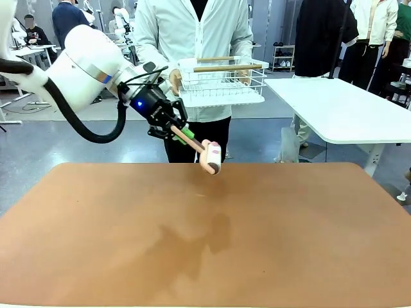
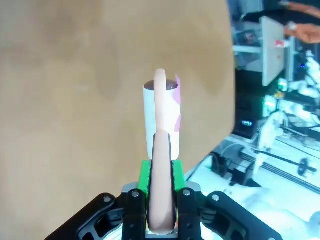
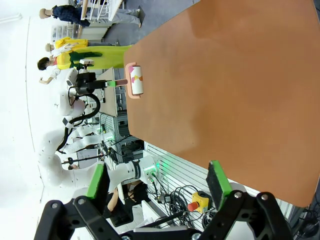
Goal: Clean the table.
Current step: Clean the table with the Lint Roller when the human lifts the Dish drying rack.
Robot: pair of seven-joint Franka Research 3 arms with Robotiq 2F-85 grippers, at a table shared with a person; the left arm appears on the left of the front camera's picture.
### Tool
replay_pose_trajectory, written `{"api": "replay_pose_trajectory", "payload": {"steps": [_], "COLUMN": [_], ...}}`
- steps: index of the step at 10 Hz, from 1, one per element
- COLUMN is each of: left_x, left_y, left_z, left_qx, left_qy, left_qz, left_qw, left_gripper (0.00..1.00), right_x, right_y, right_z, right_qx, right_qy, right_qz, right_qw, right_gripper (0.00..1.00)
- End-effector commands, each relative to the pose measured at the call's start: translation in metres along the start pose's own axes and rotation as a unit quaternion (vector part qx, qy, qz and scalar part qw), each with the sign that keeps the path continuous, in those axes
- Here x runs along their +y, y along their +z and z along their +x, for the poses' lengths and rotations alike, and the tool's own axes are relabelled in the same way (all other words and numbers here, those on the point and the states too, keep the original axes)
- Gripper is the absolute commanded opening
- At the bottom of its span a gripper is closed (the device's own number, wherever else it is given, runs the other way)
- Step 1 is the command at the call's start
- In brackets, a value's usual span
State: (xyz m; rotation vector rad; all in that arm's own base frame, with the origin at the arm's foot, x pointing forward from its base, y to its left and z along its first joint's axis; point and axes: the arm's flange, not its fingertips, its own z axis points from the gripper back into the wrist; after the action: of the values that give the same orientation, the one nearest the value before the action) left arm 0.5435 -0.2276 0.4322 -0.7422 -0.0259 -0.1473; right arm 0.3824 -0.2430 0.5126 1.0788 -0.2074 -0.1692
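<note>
Left hand (image 1: pixel 173 131) clamped on lint roller (image 1: pixel 212 158) handle, roll just ahead, hovering over table (image 1: pixel 289 244). Right hand (image 3: pixel 156 175) spread wide, empty.

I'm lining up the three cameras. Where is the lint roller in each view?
Front view: lint roller near centre, over the far edge of the table, in the left claw.
Left wrist view: centre, rising from the claw.
Right wrist view: upper left, at the table's edge.
Shared landmark: the reddish-brown table.
</note>
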Motion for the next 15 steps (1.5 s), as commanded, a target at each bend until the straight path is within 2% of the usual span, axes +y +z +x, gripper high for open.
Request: {"api": "replay_pose_trajectory", "payload": {"steps": [1, 2, 4, 7, 10, 11, 12, 14, 15], "left_x": [-0.005, -0.007, -0.01, 0.008, 0.066, 0.089, 0.098, 0.097, 0.11], "left_y": [0.011, 0.017, 0.051, 0.167, 0.247, 0.264, 0.273, 0.279, 0.278], "left_z": [-0.011, -0.016, -0.026, -0.049, -0.071, -0.069, -0.069, -0.073, -0.075], "left_qx": [0.014, 0.01, -0.009, -0.113, -0.119, -0.117, -0.109, -0.091, -0.116], "left_qy": [0.003, 0.001, -0.006, -0.007, 0.003, 0.037, 0.044, 0.031, 0.045], "left_qz": [0.045, 0.045, 0.106, 0.241, 0.333, 0.33, 0.319, 0.289, 0.325], "left_qw": [0.999, 0.999, 0.994, 0.964, 0.935, 0.936, 0.94, 0.953, 0.937], "left_gripper": [0.19, 0.19, 0.19, 0.19, 0.19, 0.19, 0.19, 0.19, 0.19], "right_x": [0.003, 0.003, 0.003, 0.003, 0.003, 0.003, 0.003, 0.003, 0.003], "right_y": [0.001, 0.001, 0.001, 0.001, 0.001, 0.001, 0.001, 0.001, 0.001], "right_z": [-0.001, -0.001, -0.001, -0.001, -0.001, -0.001, -0.001, -0.001, -0.001], "right_qx": [-0.002, -0.002, -0.002, -0.002, -0.002, -0.002, -0.002, -0.002, -0.002], "right_qy": [0.005, 0.005, 0.005, 0.005, 0.005, 0.005, 0.005, 0.005, 0.005], "right_qz": [0.002, 0.002, 0.002, 0.002, 0.002, 0.002, 0.002, 0.002, 0.002], "right_qw": [1.0, 1.0, 1.0, 1.0, 1.0, 1.0, 1.0, 1.0, 1.0], "right_gripper": [1.0, 1.0, 1.0, 1.0, 1.0, 1.0, 1.0, 1.0, 1.0]}}
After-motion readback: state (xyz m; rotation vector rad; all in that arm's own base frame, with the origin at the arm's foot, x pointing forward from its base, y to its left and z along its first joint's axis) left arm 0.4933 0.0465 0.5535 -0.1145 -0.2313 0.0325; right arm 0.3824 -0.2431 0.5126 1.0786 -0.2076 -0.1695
